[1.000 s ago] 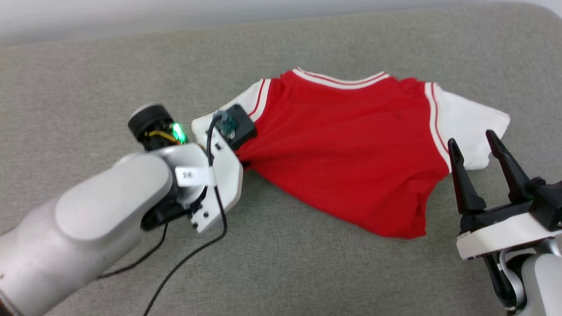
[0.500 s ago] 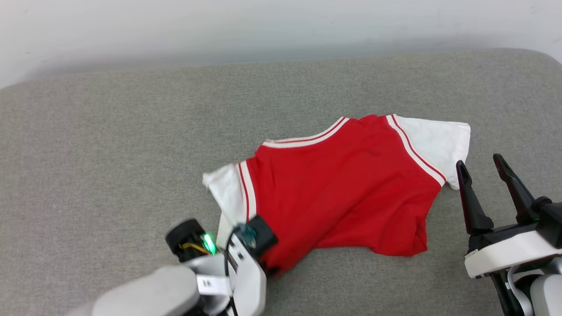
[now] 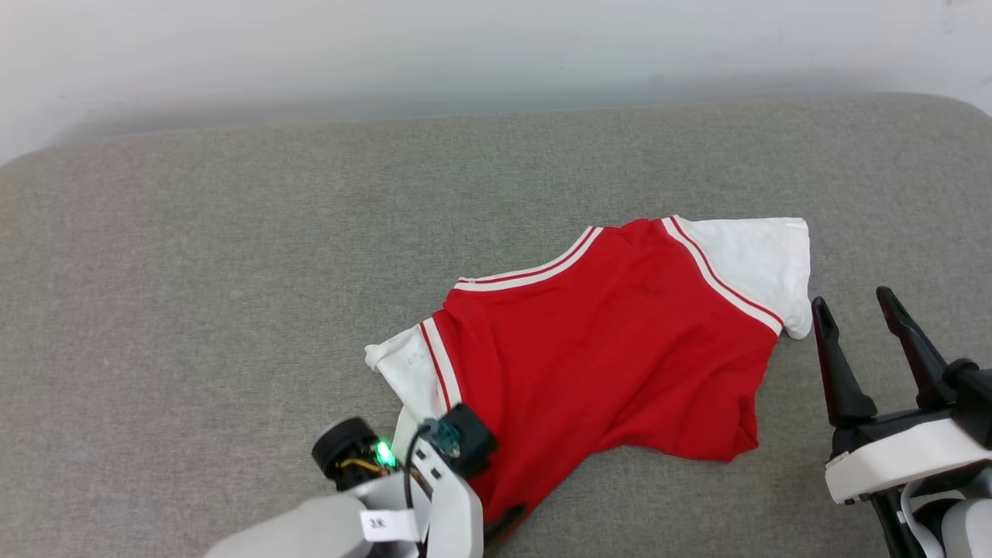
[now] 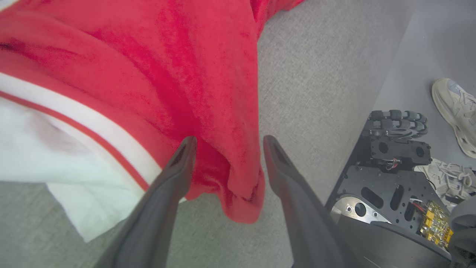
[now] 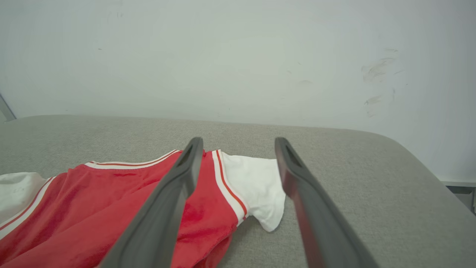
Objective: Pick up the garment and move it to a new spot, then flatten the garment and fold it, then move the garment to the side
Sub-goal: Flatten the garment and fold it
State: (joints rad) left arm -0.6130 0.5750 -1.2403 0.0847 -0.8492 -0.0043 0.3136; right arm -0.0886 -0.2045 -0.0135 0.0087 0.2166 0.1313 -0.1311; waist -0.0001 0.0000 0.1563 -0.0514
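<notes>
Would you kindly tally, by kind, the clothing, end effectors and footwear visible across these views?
Clothing: 1, the garment, red with white sleeves.
End effectors: 2, the left end effector and the right end effector, both open.
Footwear: 2, the upper pale shoe and the lower pale shoe, beside the robot's base.
Total: 5

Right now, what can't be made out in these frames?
- Head view: fingers of the left gripper largely hidden behind its own wrist, with the T-shirt corner nearest it.
- Left wrist view: whether the open fingers touch the red fold between them.
- Left wrist view: wearer of the shoe, cut off by the right edge.
- Right wrist view: one white sleeve, cut by the left edge.
</notes>
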